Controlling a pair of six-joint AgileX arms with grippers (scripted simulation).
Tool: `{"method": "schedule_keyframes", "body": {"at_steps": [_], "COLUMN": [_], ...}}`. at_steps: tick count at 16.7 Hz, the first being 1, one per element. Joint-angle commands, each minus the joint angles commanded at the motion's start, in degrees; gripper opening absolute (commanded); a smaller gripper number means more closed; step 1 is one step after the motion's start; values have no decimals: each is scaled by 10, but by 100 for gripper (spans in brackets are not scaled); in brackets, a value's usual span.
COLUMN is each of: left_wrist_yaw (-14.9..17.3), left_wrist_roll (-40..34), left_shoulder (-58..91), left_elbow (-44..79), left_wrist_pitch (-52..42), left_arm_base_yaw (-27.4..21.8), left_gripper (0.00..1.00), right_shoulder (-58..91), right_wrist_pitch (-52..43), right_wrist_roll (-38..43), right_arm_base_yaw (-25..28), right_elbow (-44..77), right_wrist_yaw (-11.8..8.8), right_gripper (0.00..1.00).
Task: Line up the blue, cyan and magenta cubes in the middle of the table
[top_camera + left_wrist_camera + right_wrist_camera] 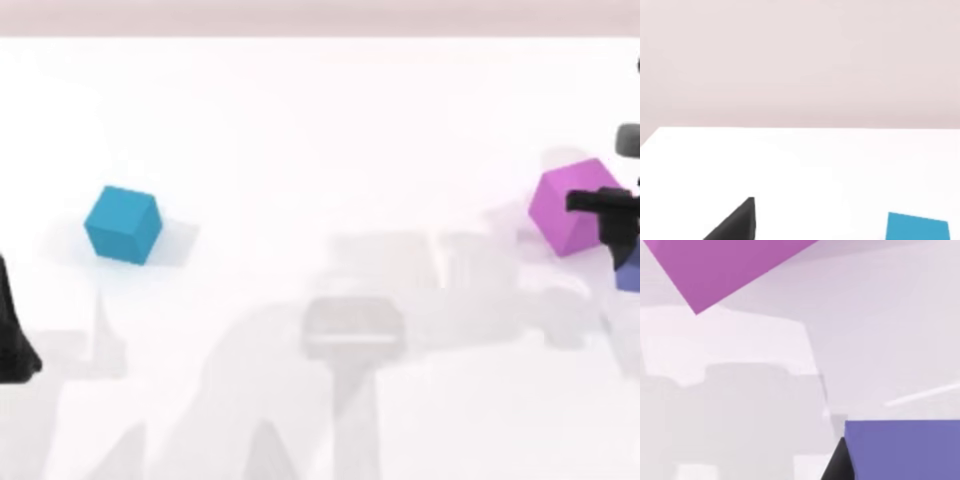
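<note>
The cyan cube [122, 225] sits on the white table [320, 130] at the left; its top also shows in the left wrist view [917, 227]. At the far right rests the magenta cube [568, 207], seen too in the right wrist view [725, 267]. Just nearer than it, at the right border, is the blue cube [630, 272], large in the right wrist view [902, 450]. My right gripper [610, 215] hangs over the magenta cube's right side and the blue cube. My left gripper [14, 335] is parked at the left border, open and empty, one fingertip [742, 222] showing.
A pale pinkish-grey band [320, 15] runs along the table's far edge. Grey shadows of the arms [350, 330] lie across the middle and near part of the table.
</note>
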Motion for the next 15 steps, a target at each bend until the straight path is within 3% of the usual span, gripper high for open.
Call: {"method": "schedule_keyframes", "body": {"at_steps": [8, 11, 15], "left_wrist_yaw": [0, 0, 0], "left_wrist_roll": [0, 0, 0], "left_shoulder": [0, 0, 0], "left_elbow": [0, 0, 0], "left_wrist_pitch": [0, 0, 0], "left_arm_base_yaw": [0, 0, 0], "left_gripper": [100, 100, 100], "right_shoulder": [-8, 2, 19], "right_wrist_pitch": [-21, -35, -62], "right_wrist_roll": [6, 44, 121], "right_arm_base_yaw": [7, 63, 184], "right_elbow": [16, 39, 77], "right_wrist_yaw": [0, 2, 4], "right_gripper": [0, 0, 0]}}
